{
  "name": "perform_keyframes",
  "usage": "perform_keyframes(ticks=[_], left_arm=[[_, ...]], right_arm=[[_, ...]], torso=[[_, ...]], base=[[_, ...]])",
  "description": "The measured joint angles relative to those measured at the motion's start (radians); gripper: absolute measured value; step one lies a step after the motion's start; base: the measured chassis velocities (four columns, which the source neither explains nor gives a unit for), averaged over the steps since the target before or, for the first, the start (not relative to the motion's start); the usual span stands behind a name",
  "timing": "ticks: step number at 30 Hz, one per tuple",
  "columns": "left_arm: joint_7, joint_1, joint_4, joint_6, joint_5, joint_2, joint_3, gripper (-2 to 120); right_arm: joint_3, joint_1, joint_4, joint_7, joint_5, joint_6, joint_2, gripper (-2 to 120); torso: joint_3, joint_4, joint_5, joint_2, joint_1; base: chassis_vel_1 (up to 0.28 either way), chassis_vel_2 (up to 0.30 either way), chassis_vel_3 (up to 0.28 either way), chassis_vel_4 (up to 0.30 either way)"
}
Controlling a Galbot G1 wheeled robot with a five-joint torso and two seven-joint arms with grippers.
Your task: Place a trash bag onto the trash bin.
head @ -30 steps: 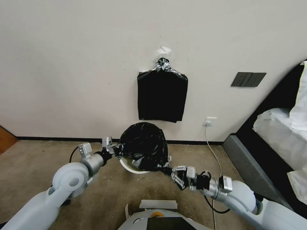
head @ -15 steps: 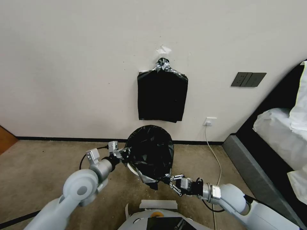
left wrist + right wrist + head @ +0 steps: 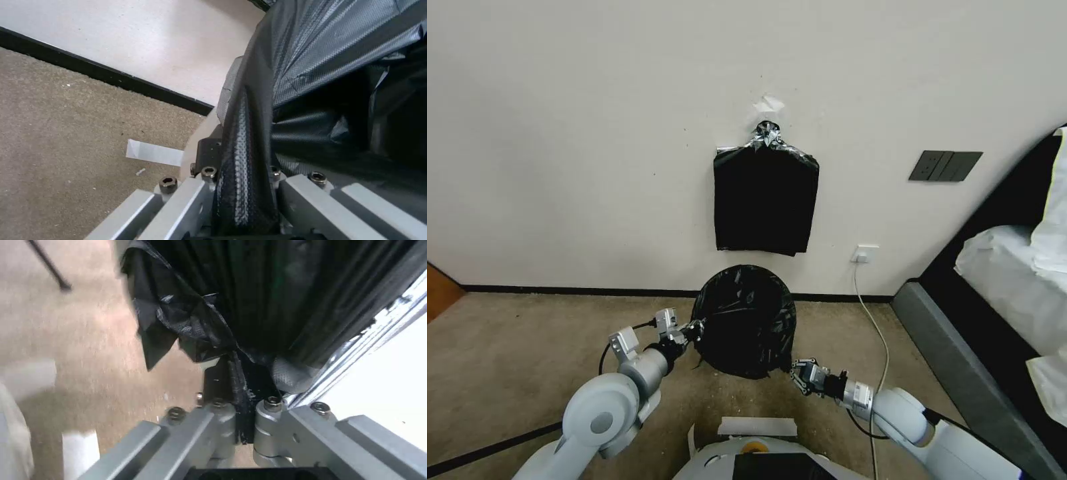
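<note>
The glossy black trash bag (image 3: 747,320) is draped over the trash bin, hiding it in the head view on the carpet by the wall. My left gripper (image 3: 691,329) is shut on the bag's left edge at the bin's rim. In the left wrist view the film (image 3: 242,166) is pinched between the fingers, and a cream strip of the trash bin (image 3: 194,143) shows next to it. My right gripper (image 3: 800,371) is starting to open at the bag's lower right edge; in the right wrist view a crumpled fold (image 3: 236,386) is between its fingers.
A flat bundle of black bags (image 3: 766,193) hangs taped on the wall above the bin. A wall socket (image 3: 864,253) with a white cable (image 3: 872,317) is to the right, then the bed frame (image 3: 954,347). White tape (image 3: 758,425) lies on the carpet near my base.
Both grippers have drawn the bag's edges down and toward me, so the bag now covers the bin's rim that showed one second ago. The left arm has shifted right.
</note>
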Motion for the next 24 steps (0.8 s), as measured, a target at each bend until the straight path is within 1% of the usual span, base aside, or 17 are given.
perform_keyframes(ticks=[1,4,5,8,9,10,11,12,13,16,17,19,20,21,22,23,24], left_arm=[[0.000,0.000,0.000,0.000,0.000,0.000,0.000,1],[0.000,-0.015,0.028,-0.015,0.003,0.004,-0.005,1],[0.000,-0.015,0.028,-0.015,0.003,0.004,-0.005,1],[-0.009,-0.031,0.048,-0.030,0.004,0.013,-0.019,1],[-0.009,-0.031,0.048,-0.030,0.004,0.013,-0.019,1],[-0.011,-0.034,0.052,-0.032,0.004,0.015,-0.021,1],[-0.013,-0.035,0.057,-0.034,0.004,0.019,-0.025,1],[-0.013,-0.035,0.060,-0.035,0.003,0.020,-0.027,1],[-0.013,-0.035,0.060,-0.035,0.003,0.020,-0.027,1],[-0.013,-0.036,0.075,-0.045,0.031,0.019,-0.022,1],[-0.013,-0.036,0.075,-0.045,0.031,0.019,-0.022,1],[-0.010,-0.039,0.089,-0.066,0.096,0.013,-0.004,1],[-0.008,-0.040,0.095,-0.080,0.130,0.007,0.009,1],[-0.008,-0.040,0.095,-0.080,0.130,0.007,0.009,1],[-0.004,-0.041,0.100,-0.092,0.162,0.000,0.023,1],[-0.002,-0.041,0.103,-0.101,0.193,-0.006,0.036,1],[-0.002,-0.041,0.103,-0.101,0.193,-0.006,0.036,1]], right_arm=[[0.000,0.000,0.000,0.000,0.000,0.000,0.000,10],[0.016,-0.021,-0.001,0.012,0.000,0.001,-0.003,25],[0.016,-0.021,-0.001,0.012,0.000,0.001,-0.003,25],[0.023,-0.044,-0.004,0.031,0.000,-0.006,-0.003,39],[0.023,-0.044,-0.004,0.031,0.000,-0.006,-0.003,39],[0.024,-0.051,-0.003,0.040,0.004,-0.013,-0.003,42],[0.026,-0.063,0.002,0.056,0.008,-0.023,-0.002,48],[0.028,-0.072,0.007,0.077,0.009,-0.030,-0.002,52],[0.028,-0.072,0.007,0.077,0.009,-0.030,-0.002,52],[0.049,-0.109,0.039,0.153,0.030,-0.073,0.000,67],[0.049,-0.109,0.039,0.153,0.030,-0.073,0.000,67],[0.078,-0.157,0.109,0.240,0.096,-0.131,0.002,76],[0.102,-0.185,0.159,0.271,0.151,-0.176,0.004,72],[0.102,-0.185,0.159,0.271,0.151,-0.176,0.004,72],[0.127,-0.214,0.210,0.287,0.202,-0.216,0.005,65],[0.156,-0.239,0.258,0.295,0.247,-0.253,0.008,61],[0.156,-0.239,0.258,0.295,0.247,-0.253,0.008,61]], torso=[[0.000,0.0000,0.0000,0.000,0.000],[0.000,-0.0001,0.0001,0.000,0.000],[0.000,-0.0001,0.0001,0.000,0.000],[0.000,0.0000,0.0001,0.000,0.000],[0.000,0.0000,0.0001,0.000,0.000],[0.000,0.0000,0.0002,0.000,0.000],[0.000,-0.0001,0.0002,0.000,0.000],[0.000,0.0000,0.0001,0.000,0.000],[0.000,0.0000,0.0001,0.000,0.000],[0.000,0.0000,0.0002,0.000,0.000],[0.000,0.0000,0.0002,0.000,0.000],[0.000,0.0000,0.0002,0.000,0.000],[0.000,0.0000,0.0002,0.000,0.000],[0.000,0.0000,0.0002,0.000,0.000],[0.000,0.0000,0.0000,0.000,0.000],[0.000,-0.0001,0.0000,0.000,0.000],[0.000,-0.0001,0.0000,0.000,0.000]], base=[[0.000,0.000,0.000,0.000],[0.000,0.000,0.000,0.000],[0.000,0.000,0.000,0.000],[0.000,0.000,0.000,0.000],[0.000,0.000,0.000,0.000],[0.000,0.000,0.000,0.000],[0.000,0.000,0.000,0.000],[0.000,0.000,0.000,0.000],[0.000,0.000,0.000,0.000],[0.000,0.000,0.000,0.000],[0.000,0.000,0.000,0.000],[0.000,0.000,0.000,0.000],[0.000,0.000,0.000,0.000],[0.000,0.000,0.000,0.000],[0.000,0.000,0.000,0.000],[0.000,0.000,0.000,0.000],[0.000,0.000,0.000,0.000]])
